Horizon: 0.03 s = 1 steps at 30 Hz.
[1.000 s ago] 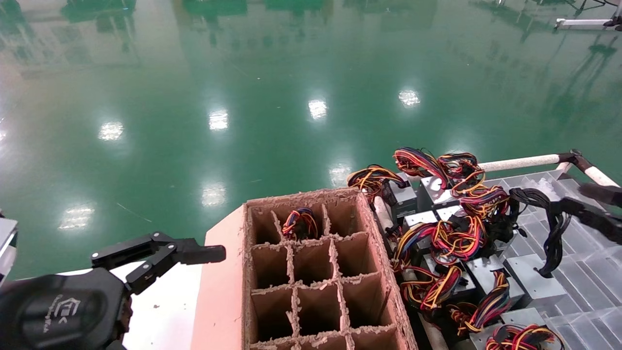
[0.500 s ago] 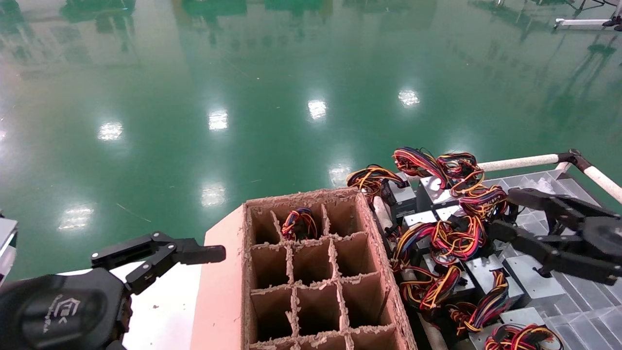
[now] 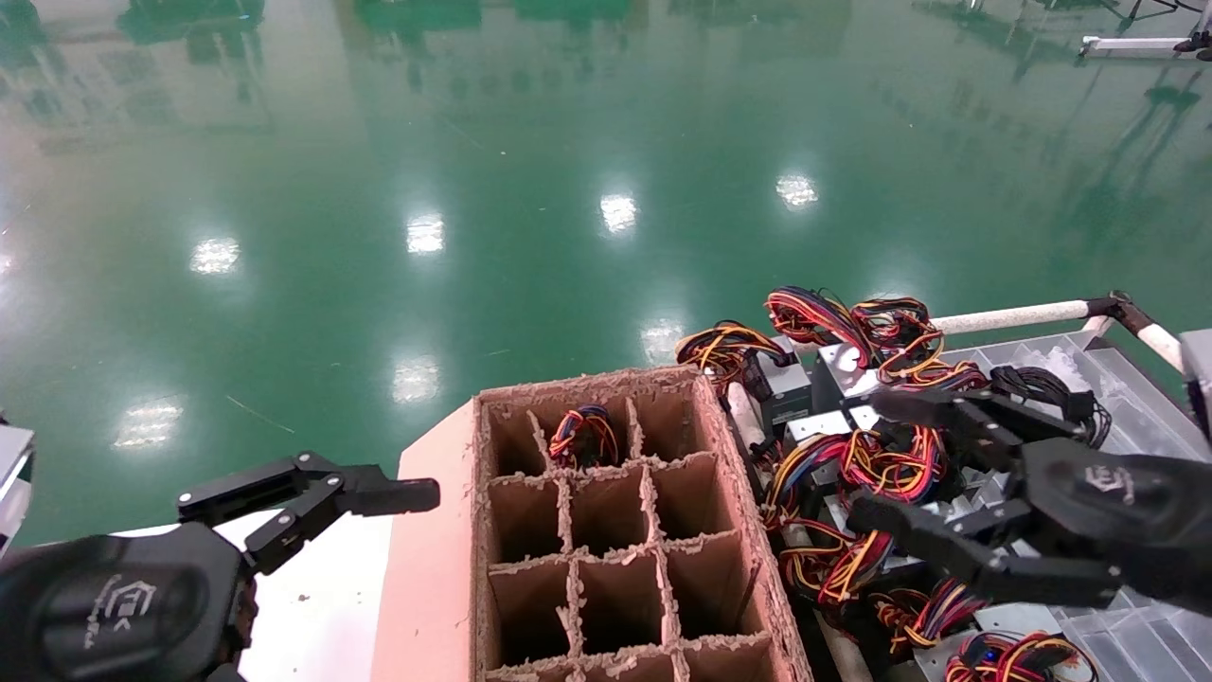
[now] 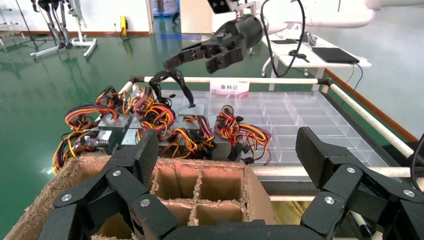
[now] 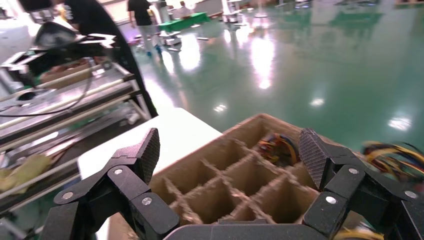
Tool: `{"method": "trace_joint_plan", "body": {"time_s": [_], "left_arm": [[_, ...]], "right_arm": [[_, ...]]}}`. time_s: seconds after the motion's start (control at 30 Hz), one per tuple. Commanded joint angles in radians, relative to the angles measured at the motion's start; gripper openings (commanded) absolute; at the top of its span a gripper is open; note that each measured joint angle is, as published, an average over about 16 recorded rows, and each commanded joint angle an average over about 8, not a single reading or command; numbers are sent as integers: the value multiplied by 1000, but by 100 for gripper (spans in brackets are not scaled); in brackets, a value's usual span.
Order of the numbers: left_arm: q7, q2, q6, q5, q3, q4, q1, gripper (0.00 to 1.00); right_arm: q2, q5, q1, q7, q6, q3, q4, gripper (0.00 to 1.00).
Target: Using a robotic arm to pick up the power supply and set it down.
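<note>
The power supply (image 4: 193, 108) is a silver box in the pile of units, with black cables (image 4: 167, 80) looping up from it. In the head view only its black cables (image 3: 1046, 386) show, because my right gripper (image 3: 879, 464) covers the box. That gripper hangs open and empty above the pile, reaching towards the cardboard box; the left wrist view shows the right gripper (image 4: 200, 52) above the power supply. Its own camera looks between the open right gripper (image 5: 230, 150) fingers at the cardboard cells. My left gripper (image 3: 398, 494) is parked, open, left of the cardboard box.
A cardboard box (image 3: 734, 455) with a grid of cells stands in the middle; one far cell holds a unit with coloured wires (image 3: 582, 436). Grey boxes with red-yellow wire bundles (image 3: 819, 317) crowd a clear compartment tray (image 3: 1127, 417) behind a white rail (image 3: 1013, 317).
My right gripper has swept in from the right edge, leftward over the pile, opening wide. It now covers the power supply's box. The left arm has not moved.
</note>
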Motion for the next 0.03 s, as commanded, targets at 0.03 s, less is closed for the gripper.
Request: {"method": "trace_joint_plan", "body": {"time_s": [0.03], "left_arm": [[0,0,0,0,0,0,0,100]], "right_arm": [[-10,-30,-25,24,4,50,67,100]]}}
